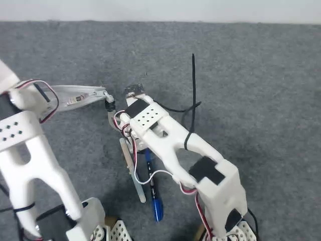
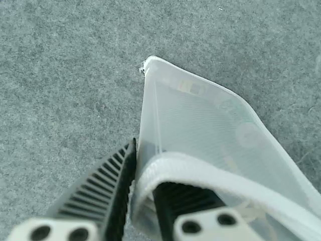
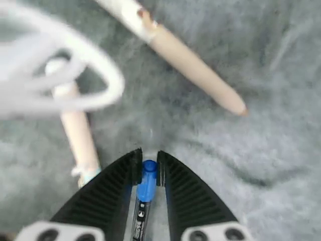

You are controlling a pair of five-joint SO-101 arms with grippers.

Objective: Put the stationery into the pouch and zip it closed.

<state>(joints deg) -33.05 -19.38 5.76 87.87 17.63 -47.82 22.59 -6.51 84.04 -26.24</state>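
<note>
A translucent white mesh pouch [image 2: 200,120] hangs off the carpet, with my left gripper [image 2: 143,186] shut on its zip rim, one finger inside and one outside. From above, the pouch [image 1: 77,98] juts right from the left arm. My right gripper [image 3: 148,155] is shut on the tip of a blue pen [image 3: 145,183], pointing down at the carpet. The blue pen [image 1: 154,196] runs under the right arm toward the table's front. One beige pen lies on the carpet beyond the right gripper, and a pale pen [image 1: 131,165] lies beside the blue one.
Grey carpet [image 1: 251,75] covers the table, open at the back and right. A black strap [image 1: 193,85] sticks up from the right arm. A blurred white loop [image 3: 75,75] hangs close to the right wrist camera.
</note>
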